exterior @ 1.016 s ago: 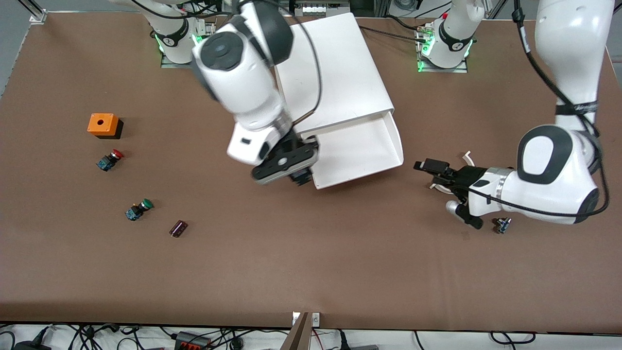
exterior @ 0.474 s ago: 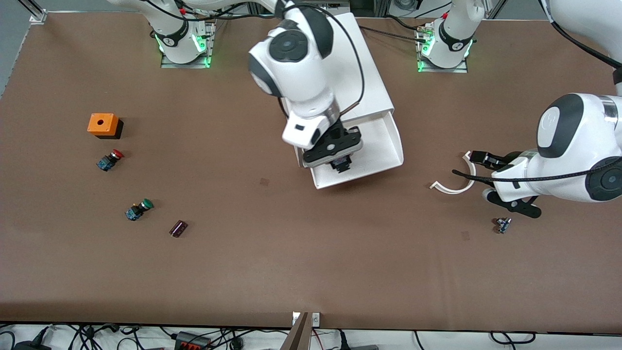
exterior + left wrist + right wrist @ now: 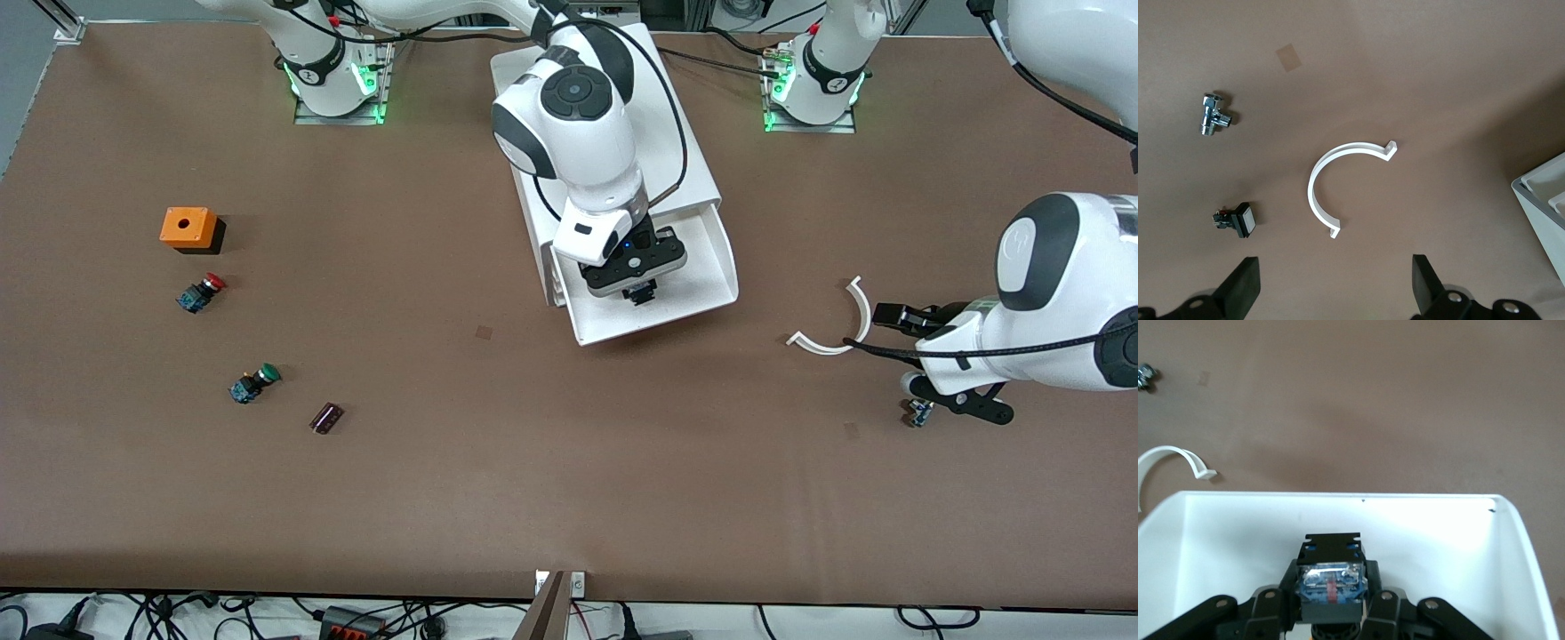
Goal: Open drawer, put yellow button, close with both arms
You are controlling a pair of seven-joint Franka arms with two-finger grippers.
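Note:
The white cabinet (image 3: 613, 116) stands at the table's middle, and its top drawer (image 3: 707, 267) is pulled out toward the front camera. My right gripper (image 3: 638, 292) hangs over the open drawer, shut on the yellow button. In the right wrist view only the button's black-and-blue body (image 3: 1330, 581) shows, between the right gripper's (image 3: 1330, 590) fingers above the drawer's white floor (image 3: 1438, 540). The cap is hidden. My left gripper (image 3: 920, 360) is open and empty over bare table toward the left arm's end. It shows wide open in the left wrist view (image 3: 1335, 293).
A white C-shaped clip (image 3: 822, 348) (image 3: 1313, 187) lies between the drawer and my left gripper. A metal valve (image 3: 918, 412) (image 3: 1213, 115) and a small black switch (image 3: 1238, 220) lie by it. An orange box (image 3: 188, 228), red button (image 3: 202, 292), green button (image 3: 253, 383) and dark cylinder (image 3: 326, 417) lie toward the right arm's end.
My right gripper has swung with the button from beside the drawer's front corner to over the drawer's inside. My left gripper has drawn back from the drawer, past the clip, toward its end.

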